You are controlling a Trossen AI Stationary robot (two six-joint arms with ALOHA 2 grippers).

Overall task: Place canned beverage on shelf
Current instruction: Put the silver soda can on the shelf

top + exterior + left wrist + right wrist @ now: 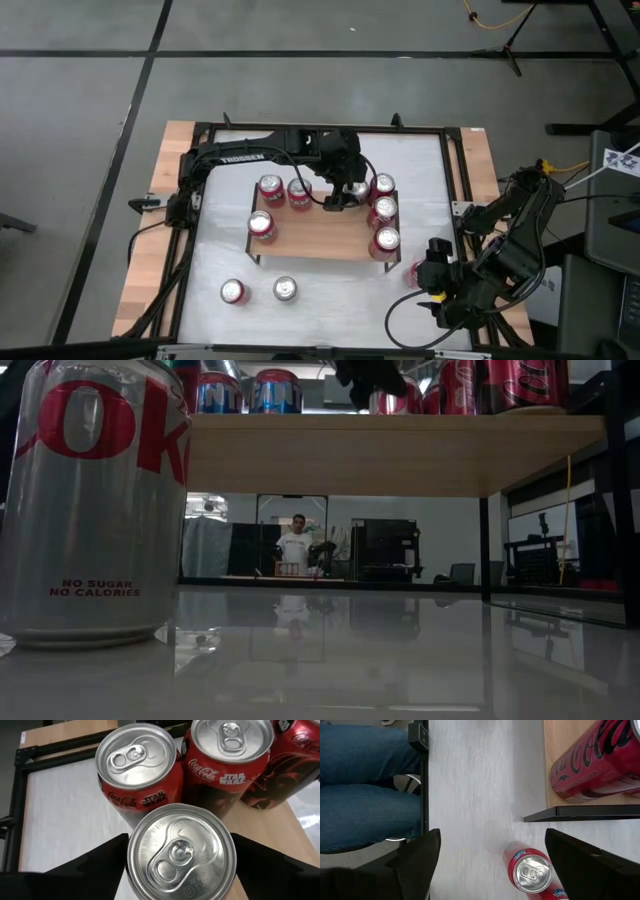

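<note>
While my left fingers [176,865] are parting around the silver-topped can [181,852] standing on the wooden-topped shelf [320,235], I'm keeping still, sparing neighbouring red cans [136,767]; right fingers [490,865] are hanging open.

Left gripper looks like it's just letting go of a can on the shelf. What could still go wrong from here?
1. The left gripper straddles a silver-topped can standing close to two red cans on the shelf; a sideways retreat could topple them.
2. That can stands near the shelf's back edge, so a nudge might push it off.
3. The right gripper hangs open over a red can on the table; descending off-centre could tip it.
</note>
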